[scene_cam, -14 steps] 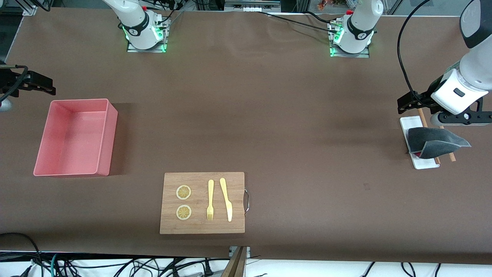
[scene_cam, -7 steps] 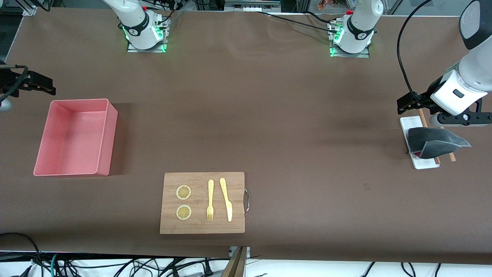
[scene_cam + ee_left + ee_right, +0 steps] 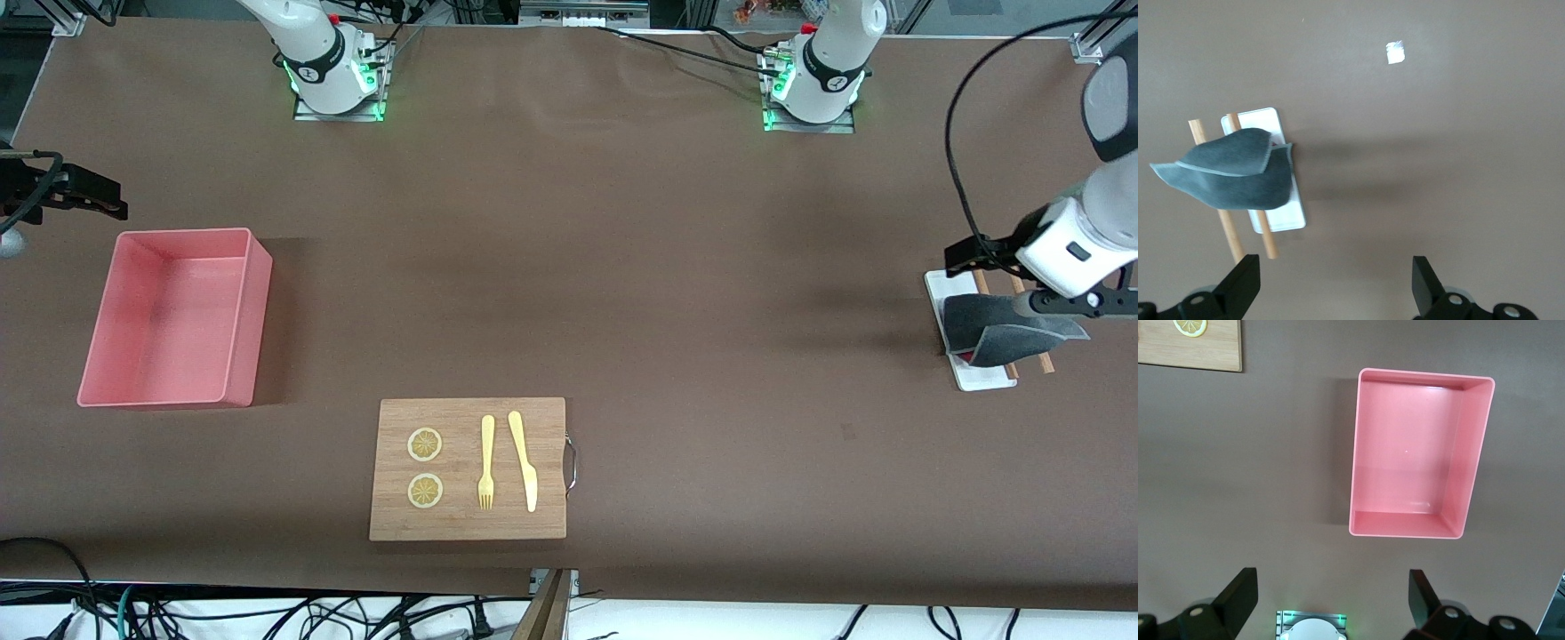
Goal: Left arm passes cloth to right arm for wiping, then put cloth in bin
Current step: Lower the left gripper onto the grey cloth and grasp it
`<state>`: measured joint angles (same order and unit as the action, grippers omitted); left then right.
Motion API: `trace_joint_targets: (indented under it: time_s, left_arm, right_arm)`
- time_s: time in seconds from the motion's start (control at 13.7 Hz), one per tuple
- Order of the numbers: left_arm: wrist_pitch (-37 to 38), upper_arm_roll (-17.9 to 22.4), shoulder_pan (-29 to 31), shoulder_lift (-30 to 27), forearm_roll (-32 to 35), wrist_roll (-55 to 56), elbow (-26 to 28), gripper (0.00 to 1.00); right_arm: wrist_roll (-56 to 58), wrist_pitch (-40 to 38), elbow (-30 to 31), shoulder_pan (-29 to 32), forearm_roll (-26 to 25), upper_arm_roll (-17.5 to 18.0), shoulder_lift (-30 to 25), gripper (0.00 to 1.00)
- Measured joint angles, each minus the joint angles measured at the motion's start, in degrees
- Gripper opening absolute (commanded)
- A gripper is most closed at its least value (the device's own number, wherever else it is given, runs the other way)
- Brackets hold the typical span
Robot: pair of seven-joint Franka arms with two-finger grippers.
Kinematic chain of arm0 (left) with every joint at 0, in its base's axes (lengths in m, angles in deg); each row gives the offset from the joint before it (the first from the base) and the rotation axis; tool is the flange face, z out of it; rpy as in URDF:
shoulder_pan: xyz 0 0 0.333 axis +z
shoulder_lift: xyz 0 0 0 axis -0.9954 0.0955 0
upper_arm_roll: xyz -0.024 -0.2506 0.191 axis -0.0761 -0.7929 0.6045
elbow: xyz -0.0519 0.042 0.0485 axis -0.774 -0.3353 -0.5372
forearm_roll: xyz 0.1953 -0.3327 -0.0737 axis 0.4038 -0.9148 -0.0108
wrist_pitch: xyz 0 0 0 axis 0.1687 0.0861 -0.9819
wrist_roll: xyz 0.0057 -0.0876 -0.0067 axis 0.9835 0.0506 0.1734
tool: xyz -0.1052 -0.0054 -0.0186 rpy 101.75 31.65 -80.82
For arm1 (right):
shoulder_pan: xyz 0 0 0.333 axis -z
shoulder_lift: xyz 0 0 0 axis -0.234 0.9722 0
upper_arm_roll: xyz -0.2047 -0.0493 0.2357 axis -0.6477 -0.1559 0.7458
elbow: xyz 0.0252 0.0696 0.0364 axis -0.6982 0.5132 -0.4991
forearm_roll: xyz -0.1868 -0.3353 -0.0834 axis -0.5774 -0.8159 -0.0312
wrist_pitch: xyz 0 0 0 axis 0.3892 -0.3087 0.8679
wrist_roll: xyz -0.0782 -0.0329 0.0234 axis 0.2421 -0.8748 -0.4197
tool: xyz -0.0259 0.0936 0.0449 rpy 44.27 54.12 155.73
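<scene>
I see the cloth (image 3: 1000, 329) lying on two sticks (image 3: 1233, 227) and a white tray (image 3: 944, 289). My left gripper (image 3: 1336, 290) hangs over it, fingers wide apart. My right gripper (image 3: 1331, 607) waits by the bin (image 3: 240, 320), fingers apart too, though I see little of it.

On the tabletop (image 3: 676, 293) lie one cloth (image 3: 1000, 329), one bin (image 3: 253, 311), one white tray (image 3: 987, 378) and one wooden board (image 3: 462, 524). The board carries two lemon slices (image 3: 425, 444) (image 3: 425, 491), one fork (image 3: 486, 462) and one knife (image 3: 523, 460), and two wooden sticks (image 3: 981, 281) (image 3: 1045, 362) lie under the cloth, one across the tray and one beside it. Two arms stand over it, each with one end effector: the left end effector (image 3: 1336, 287) and the right end effector (image 3: 1331, 600), both with fingers spread apart.
</scene>
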<state>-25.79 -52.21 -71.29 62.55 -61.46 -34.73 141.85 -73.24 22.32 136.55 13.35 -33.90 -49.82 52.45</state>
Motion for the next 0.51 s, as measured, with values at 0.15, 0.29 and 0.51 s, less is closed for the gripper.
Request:
trace_joint_targets:
  time_s: [0.15,0.29,0.51]
  left_arm:
    - [-0.20,0.11,2.61,3.42,2.76,-5.88,-0.62,1.00]
    - [-0.40,0.11,4.40,7.00,4.65,-7.78,-1.54,1.00]
    - [-0.66,0.15,8.40,12.54,4.79,-12.35,-4.17,1.00]
  right_arm:
    - [0.00,0.01,0.00,0.00,0.00,0.00,0.01,1.00]
    - [0.00,0.02,0.00,0.01,0.00,0.00,0.03,1.00]
    - [0.00,0.03,0.00,0.01,0.00,-0.01,0.05,1.00]
